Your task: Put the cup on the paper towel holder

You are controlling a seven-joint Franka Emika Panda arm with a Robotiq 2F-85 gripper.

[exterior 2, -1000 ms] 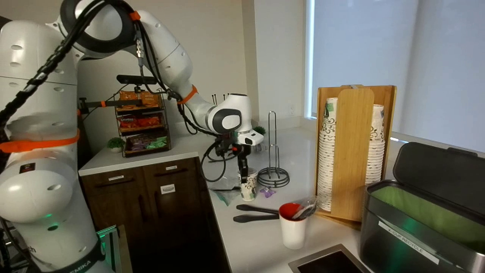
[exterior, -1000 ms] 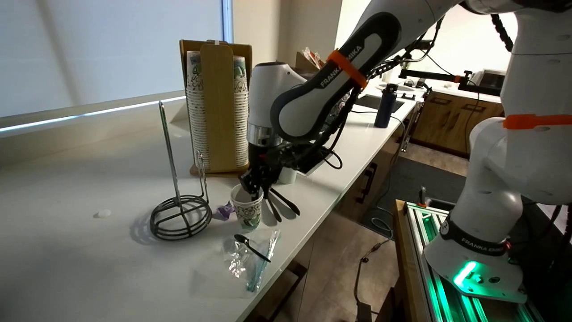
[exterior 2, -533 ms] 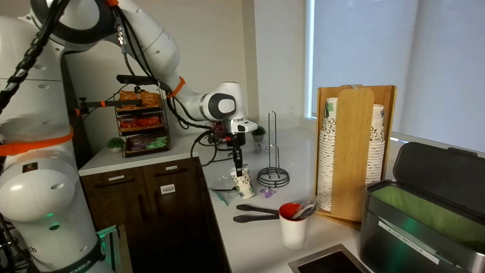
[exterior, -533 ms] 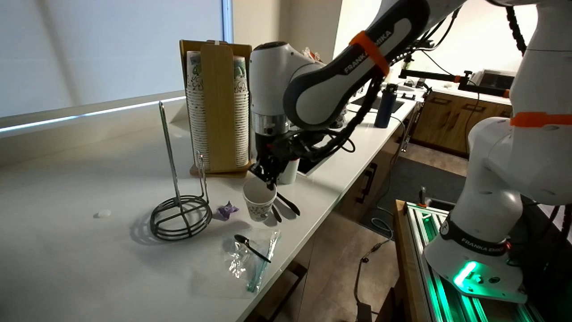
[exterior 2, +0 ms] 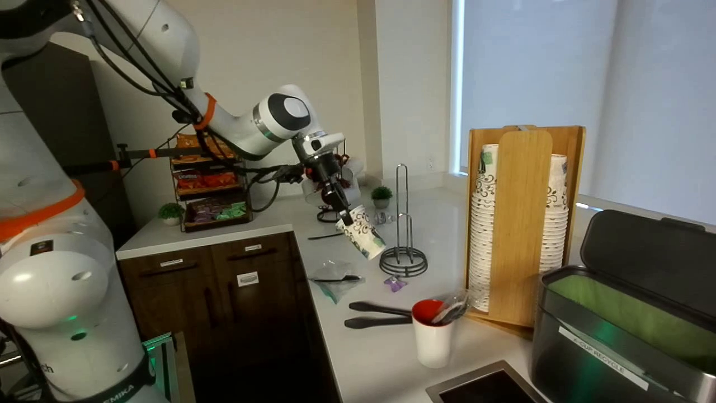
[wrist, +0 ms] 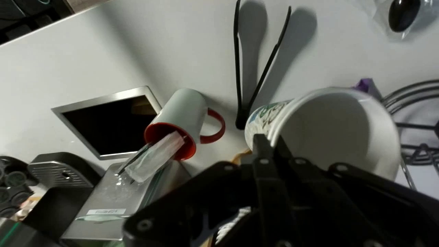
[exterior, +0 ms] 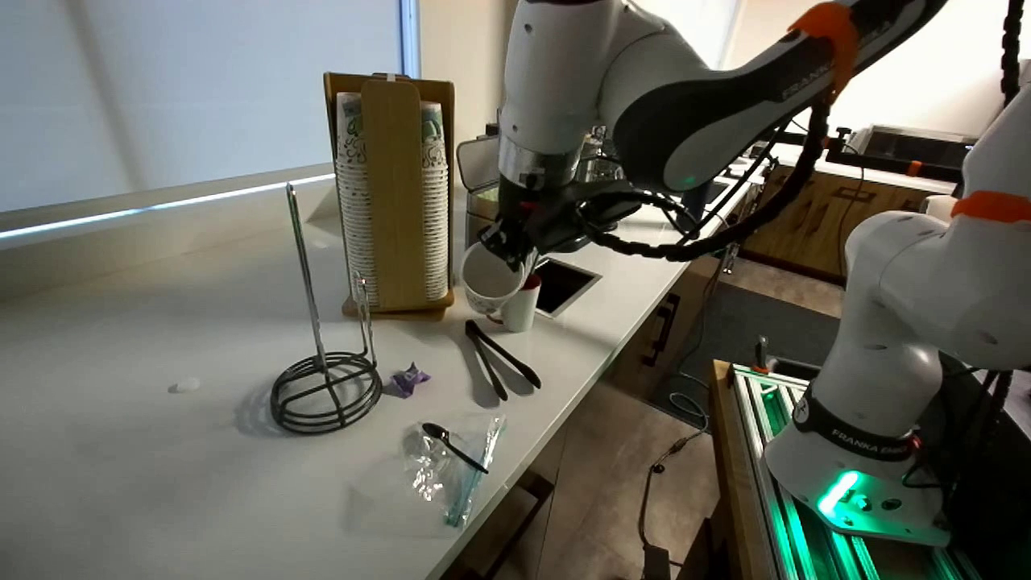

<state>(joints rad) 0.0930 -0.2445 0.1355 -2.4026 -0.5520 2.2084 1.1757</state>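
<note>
The cup (exterior: 489,274) is whitish with a green and brown print. It is held tilted in the air above the counter, as the exterior view (exterior 2: 366,235) also shows. My gripper (wrist: 271,139) is shut on the cup's rim, one finger inside and one outside. In the wrist view the cup's open mouth (wrist: 336,127) faces the camera. The paper towel holder (exterior: 314,322) stands upright on the counter with its coiled wire base. The cup is apart from it. In the wrist view only part of the holder (wrist: 416,126) shows, at the right edge.
A white mug with red inside (exterior 2: 432,344) and black tongs (exterior: 505,358) lie near the cup. A tall brown box of stacked cups (exterior: 391,201) stands behind. A purple wrapper (exterior: 409,379), a plastic bag with a black spoon (exterior: 455,447) and a dark bin (exterior 2: 593,350) are also there.
The cup, upright on the counter a second ago, has tilted and been lifted with my gripper. It has moved up and away from the plastic bag. The holder has not moved.
</note>
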